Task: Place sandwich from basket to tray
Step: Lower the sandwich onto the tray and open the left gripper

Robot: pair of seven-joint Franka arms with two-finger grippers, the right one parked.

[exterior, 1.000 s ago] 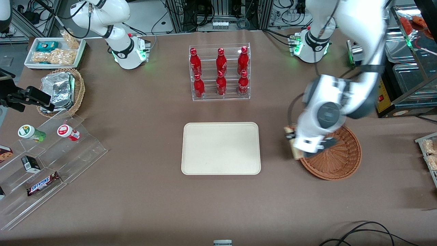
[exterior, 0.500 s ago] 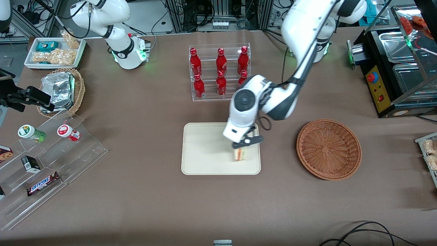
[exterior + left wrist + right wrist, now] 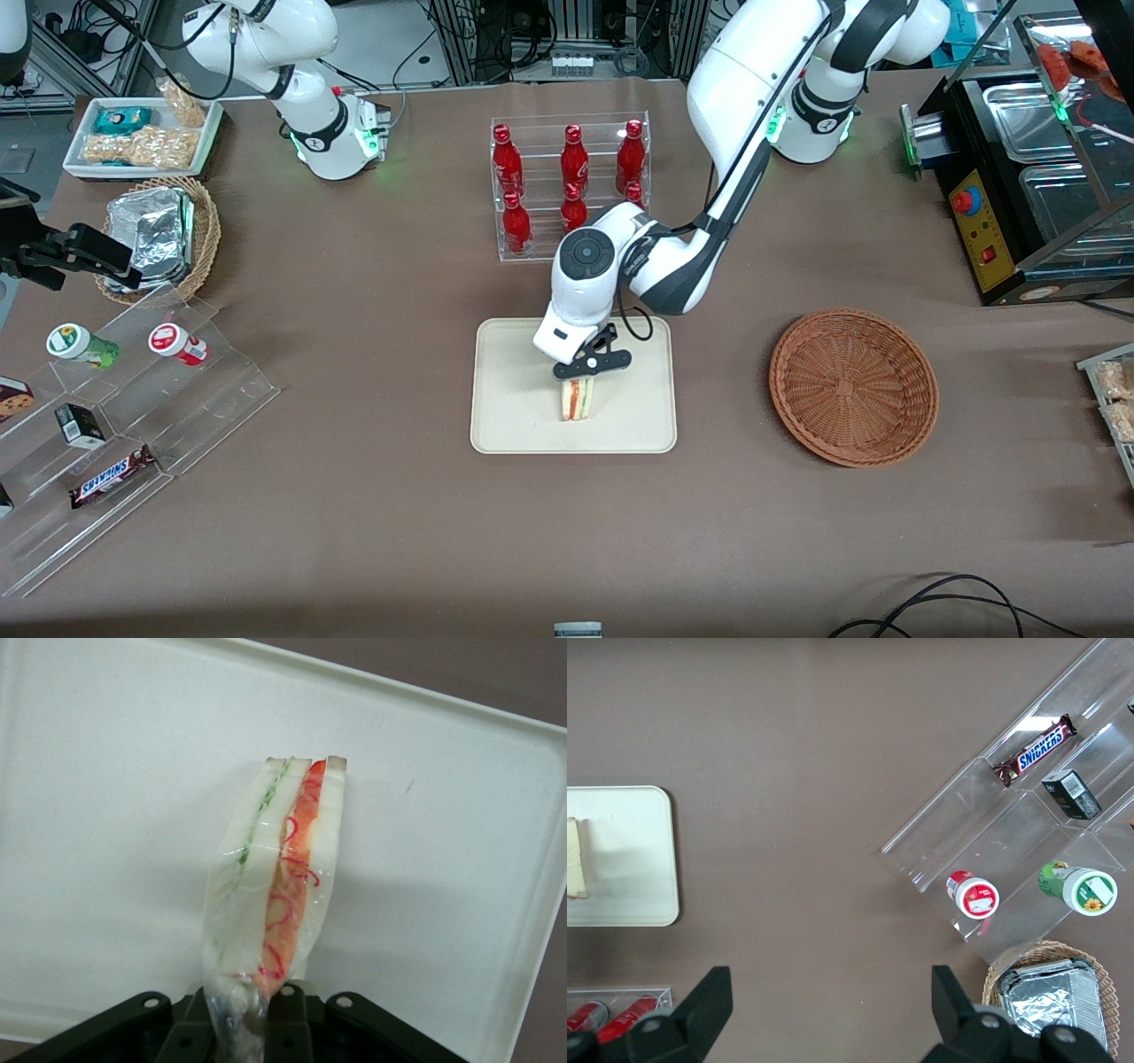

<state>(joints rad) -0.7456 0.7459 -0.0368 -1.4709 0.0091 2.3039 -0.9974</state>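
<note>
Cream-beige tray (image 3: 514,416) lies under our gripper (image 3: 586,371), whose 2 fingers (image 3: 285,1014) are clamped on the sandwich (image 3: 577,400), held upright over the tray's middle; the wicker basket (image 3: 853,386) sits well apart.

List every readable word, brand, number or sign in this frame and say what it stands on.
"SNICKERS": on the candy bar on the clear stepped stand.
Red bottles: white script, too small to read.
Two round-lidded tubs, dark box: labels too small to read.
Sandwich, held over the tray in the gripper: no text seen.
Basket: no text.
</note>
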